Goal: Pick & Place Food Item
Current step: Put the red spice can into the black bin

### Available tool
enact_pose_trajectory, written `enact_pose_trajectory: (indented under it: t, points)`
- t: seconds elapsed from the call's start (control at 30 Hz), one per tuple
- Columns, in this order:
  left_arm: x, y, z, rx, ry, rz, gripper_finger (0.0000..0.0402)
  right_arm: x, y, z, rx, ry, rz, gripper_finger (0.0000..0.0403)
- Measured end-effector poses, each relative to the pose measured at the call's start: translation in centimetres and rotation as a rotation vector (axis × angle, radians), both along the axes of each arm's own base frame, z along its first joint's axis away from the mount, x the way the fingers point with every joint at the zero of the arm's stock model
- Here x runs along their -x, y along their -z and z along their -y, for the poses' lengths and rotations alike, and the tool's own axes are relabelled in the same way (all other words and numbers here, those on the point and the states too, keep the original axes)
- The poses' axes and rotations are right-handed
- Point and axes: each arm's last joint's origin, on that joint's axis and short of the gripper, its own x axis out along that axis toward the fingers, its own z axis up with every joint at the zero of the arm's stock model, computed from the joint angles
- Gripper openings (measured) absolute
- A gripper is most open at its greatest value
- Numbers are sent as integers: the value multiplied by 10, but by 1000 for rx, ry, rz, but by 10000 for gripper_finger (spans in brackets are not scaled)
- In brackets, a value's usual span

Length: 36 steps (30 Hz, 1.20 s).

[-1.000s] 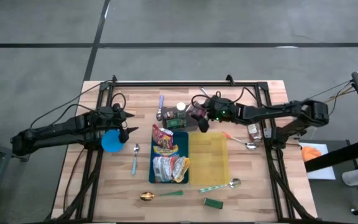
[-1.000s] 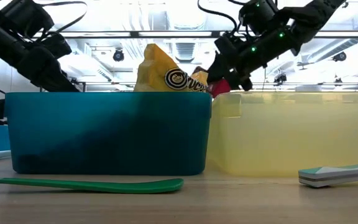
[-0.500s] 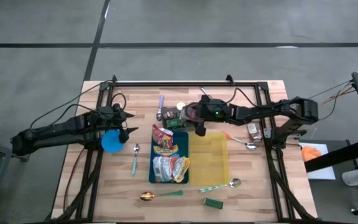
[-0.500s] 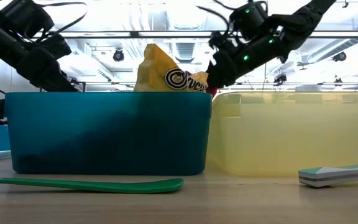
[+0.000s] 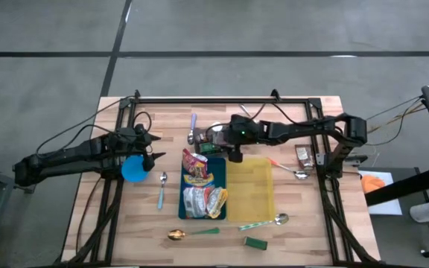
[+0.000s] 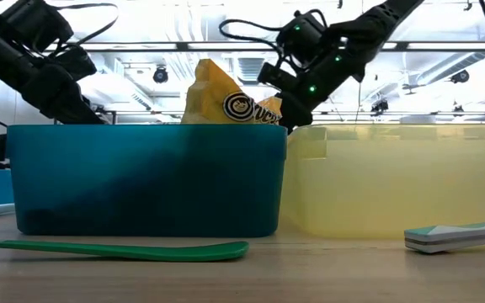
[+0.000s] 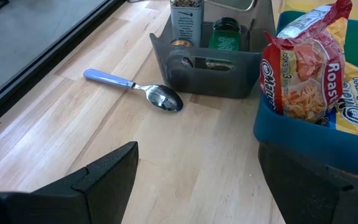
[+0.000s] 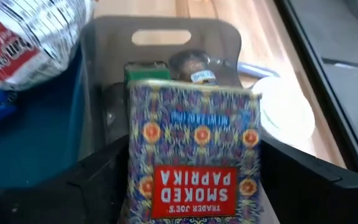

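Paprika tin (image 8: pixel 193 149) pinched between right gripper (image 5: pixel 234 147) fingers, above grey caddy (image 8: pixel 160 37) near table's far edge.
Risk: tin slips or clips caddy wall, topples jars. Left gripper (image 5: pixel 149 148) spread, empty, left side.

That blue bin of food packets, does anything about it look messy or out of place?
A little. In the blue bin the noodle packets lie jumbled, and one yellow packet sticks up above the rim. Nothing looks spilled or torn. The right gripper holds a smoked paprika tin near the grey caddy.

Wooden table (image 5: pixel 296 223) (bins, spoons atop)
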Motion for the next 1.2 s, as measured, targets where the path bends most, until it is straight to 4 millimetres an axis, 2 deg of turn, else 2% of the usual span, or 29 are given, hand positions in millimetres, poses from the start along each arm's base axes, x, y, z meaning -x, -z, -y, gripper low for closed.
enact_pose_trajectory:
  t: [0.2, 0.47, 0.87, 1.0, 1.2]
  points:
    - [0, 0, 0, 0, 0, 0, 336, 0, 1, -1, -23, -8, -81, 297]
    - [0, 0, 0, 0, 0, 0, 336, 0, -1, -1, -27, -1, -85, 253]
    - [0, 0, 0, 0, 0, 0, 336, 3, -2, -2, -27, 12, -85, 249]
    - [0, 0, 0, 0, 0, 0, 336, 3, -3, -1, -16, 24, -86, 271]
    - [0, 0, 0, 0, 1, 0, 336, 0, -8, 0, -29, 52, -34, 347]
